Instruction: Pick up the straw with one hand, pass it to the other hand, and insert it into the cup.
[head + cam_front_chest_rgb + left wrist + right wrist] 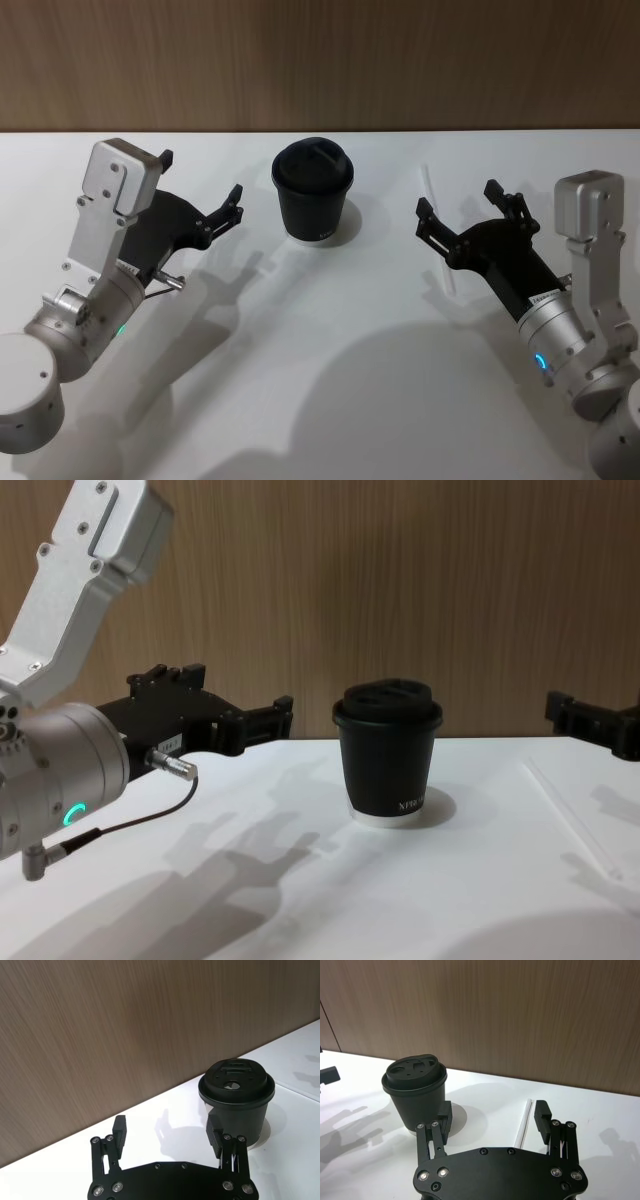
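Status: thin white plastic straw [523,1127] is lying toward white tabletop's [330,380] right edge | left gripper [202,175], right gripper [458,198] are hovering wide open

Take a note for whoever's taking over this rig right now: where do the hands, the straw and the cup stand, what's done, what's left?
Left hand: open, empty, raised left of the cup.
Right hand: open, empty, raised above the straw.
Straw: lying flat on the table, right of the cup, not gripped.
Cup: upright mid-table, lid on.
Done: nothing yet.
Left: grasp the straw, pass it to the other hand, insert it into the cup.
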{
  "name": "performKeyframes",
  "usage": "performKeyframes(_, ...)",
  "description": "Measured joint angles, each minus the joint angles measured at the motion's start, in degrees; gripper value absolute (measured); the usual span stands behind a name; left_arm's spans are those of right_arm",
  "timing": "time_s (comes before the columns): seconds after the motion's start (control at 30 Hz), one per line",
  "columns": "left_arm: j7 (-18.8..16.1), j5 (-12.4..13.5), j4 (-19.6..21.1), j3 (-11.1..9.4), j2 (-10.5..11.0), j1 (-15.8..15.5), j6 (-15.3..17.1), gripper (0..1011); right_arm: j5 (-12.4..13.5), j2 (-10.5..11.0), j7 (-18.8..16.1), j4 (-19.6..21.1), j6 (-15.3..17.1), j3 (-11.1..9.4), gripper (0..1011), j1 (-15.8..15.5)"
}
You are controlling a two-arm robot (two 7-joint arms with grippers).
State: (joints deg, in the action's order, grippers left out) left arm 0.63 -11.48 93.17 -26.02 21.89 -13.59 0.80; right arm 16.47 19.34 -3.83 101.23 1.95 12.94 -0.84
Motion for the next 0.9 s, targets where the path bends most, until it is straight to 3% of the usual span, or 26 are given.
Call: performKeyframes(0.9,0.0,0.0,0.0,0.0,0.0,0.0,0.0,1003,0.0,0.0,0.0,0.0,0.0,0.0,1001,0.0)
